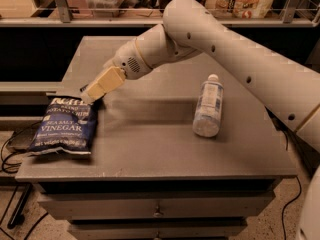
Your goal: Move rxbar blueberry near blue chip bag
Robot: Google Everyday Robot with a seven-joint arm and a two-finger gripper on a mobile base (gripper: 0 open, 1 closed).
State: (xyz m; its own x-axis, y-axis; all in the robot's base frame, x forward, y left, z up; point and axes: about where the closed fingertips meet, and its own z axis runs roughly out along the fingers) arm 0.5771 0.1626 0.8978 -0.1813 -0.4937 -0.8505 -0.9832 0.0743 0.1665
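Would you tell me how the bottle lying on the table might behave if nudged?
Lying on its round side, the bottle would probably roll; clear plastic, likely light. The gripper is away, at the blue chip bag.

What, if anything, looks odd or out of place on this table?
The plastic bottle lies on its side rather than standing. The blue chip bag sits right at the left edge of the table. The gripper is at the bag's top edge. Nothing looks spilled or torn.
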